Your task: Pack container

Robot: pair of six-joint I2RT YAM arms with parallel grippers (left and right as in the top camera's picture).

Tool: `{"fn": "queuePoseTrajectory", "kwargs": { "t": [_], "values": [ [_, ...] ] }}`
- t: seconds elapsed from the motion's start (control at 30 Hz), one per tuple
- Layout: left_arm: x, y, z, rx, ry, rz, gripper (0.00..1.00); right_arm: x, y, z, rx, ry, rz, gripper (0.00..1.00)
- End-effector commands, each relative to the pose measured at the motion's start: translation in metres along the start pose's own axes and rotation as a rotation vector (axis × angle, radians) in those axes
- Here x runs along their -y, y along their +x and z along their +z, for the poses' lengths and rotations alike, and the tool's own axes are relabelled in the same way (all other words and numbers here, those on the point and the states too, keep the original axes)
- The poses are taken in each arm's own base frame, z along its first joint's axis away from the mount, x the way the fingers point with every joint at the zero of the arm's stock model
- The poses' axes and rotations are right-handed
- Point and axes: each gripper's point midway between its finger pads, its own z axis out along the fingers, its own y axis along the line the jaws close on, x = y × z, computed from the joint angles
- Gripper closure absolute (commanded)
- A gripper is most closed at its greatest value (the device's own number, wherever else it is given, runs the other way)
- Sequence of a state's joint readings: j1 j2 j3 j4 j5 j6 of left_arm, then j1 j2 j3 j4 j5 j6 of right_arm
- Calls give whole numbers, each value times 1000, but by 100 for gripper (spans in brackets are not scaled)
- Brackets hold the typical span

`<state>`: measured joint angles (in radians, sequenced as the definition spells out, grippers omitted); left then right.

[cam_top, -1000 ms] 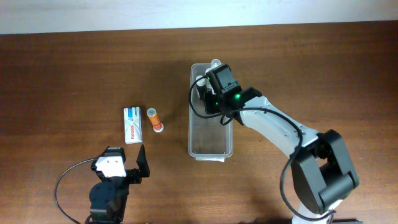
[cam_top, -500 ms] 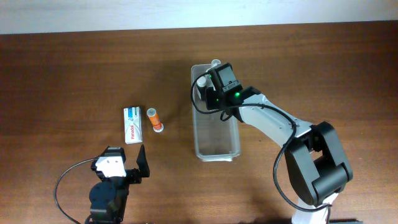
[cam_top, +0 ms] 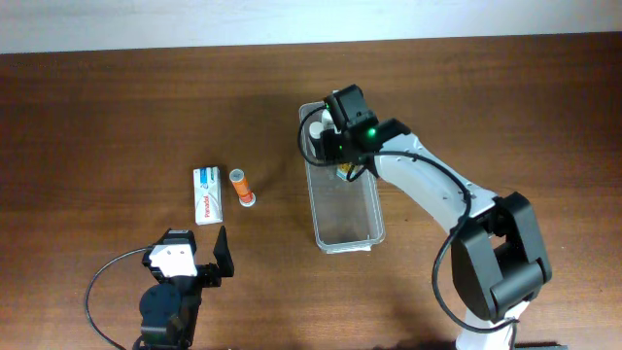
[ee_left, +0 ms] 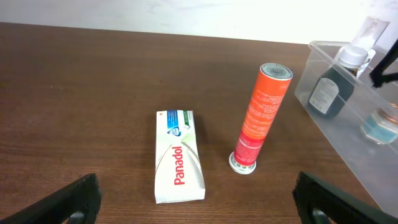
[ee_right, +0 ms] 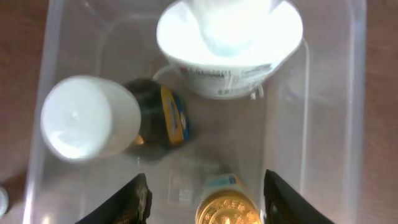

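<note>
Mid-pack: right pincer point(ee_right: 207, 186) half open, empty, over far end of the clear container point(cam_top: 348, 209) right of desk centre, gold-capped bottle point(ee_right: 227, 208) looks placed; left pincer point(ee_left: 202, 202) wide open, empty; next needs orange tube point(ee_left: 260, 115) or Panadol box point(ee_left: 179, 157) fetched.

Box point(cam_top: 205, 195) L of tube point(cam_top: 241, 186); bottles point(ee_right: 90, 118) in container point(cam_top: 346, 214).

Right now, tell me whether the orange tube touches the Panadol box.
Apart. The left wrist view shows a strip of bare table between the orange tube and the Panadol box.
</note>
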<state>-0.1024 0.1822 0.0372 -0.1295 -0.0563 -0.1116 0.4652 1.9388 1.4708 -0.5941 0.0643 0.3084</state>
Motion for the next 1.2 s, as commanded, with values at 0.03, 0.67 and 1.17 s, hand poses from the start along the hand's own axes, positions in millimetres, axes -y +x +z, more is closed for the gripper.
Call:
{"fn": "queuePoseTrajectory", "kwargs": {
  "t": [0.03, 0.67, 1.17],
  "values": [
    [1, 0, 0, 5, 8, 15, 1, 0, -36, -66, 95, -6, 9, 48],
    [1, 0, 0, 5, 8, 16, 1, 108, 37, -138, -252, -5, 282, 54],
    [1, 0, 0, 5, 8, 16, 1, 16, 67, -79, -186, 13, -113, 96]
  ]
}}
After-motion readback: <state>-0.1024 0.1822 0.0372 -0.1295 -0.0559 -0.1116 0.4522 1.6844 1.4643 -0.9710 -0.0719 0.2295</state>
